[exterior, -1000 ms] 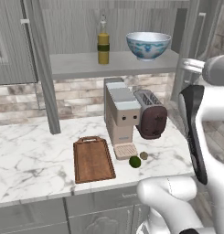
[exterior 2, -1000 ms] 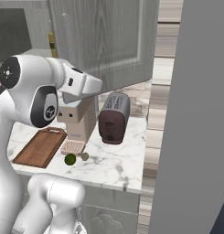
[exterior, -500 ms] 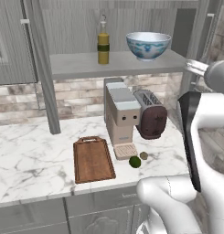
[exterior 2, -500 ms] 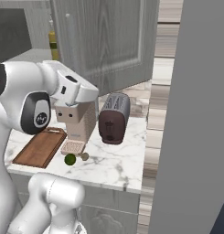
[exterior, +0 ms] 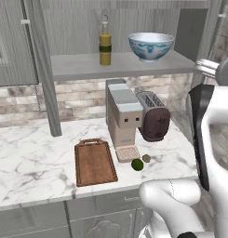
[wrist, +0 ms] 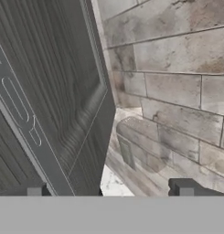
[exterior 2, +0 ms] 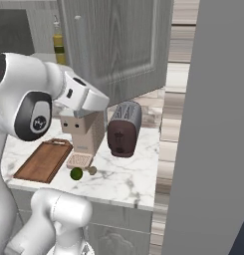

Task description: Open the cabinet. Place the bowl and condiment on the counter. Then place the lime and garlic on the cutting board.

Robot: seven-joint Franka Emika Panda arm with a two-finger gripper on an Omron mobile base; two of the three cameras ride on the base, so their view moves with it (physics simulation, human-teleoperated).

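Note:
The cabinet (exterior: 120, 28) stands open, its right door (exterior 2: 118, 45) swung out. On its grey shelf stand the condiment (exterior: 104, 46) (exterior 2: 59, 45) and, to its right, the blue-and-white bowl (exterior: 150, 46). On the counter (exterior: 27, 162) lies the cutting board (exterior: 93, 161) (exterior 2: 44, 160). The lime (exterior: 137, 164) (exterior 2: 76, 173) and the garlic (exterior: 146, 158) (exterior 2: 92, 170) rest just right of the board. My gripper (wrist: 111, 192) is open with nothing between its fingertips (wrist: 35, 191), close to the door's grey panel (wrist: 45, 91), with brick wall to the right.
A beige coffee machine (exterior: 122, 116) and a dark toaster (exterior: 153, 122) stand behind the lime and garlic. The open left cabinet door (exterior: 41, 69), seen edge-on, is at the left of the shelf. A tall grey panel (exterior 2: 208, 124) closes off the right side.
The jaws have spread to their widest. The arm has shifted slightly beside the open right door. Bottle, bowl, lime, garlic and board have not moved.

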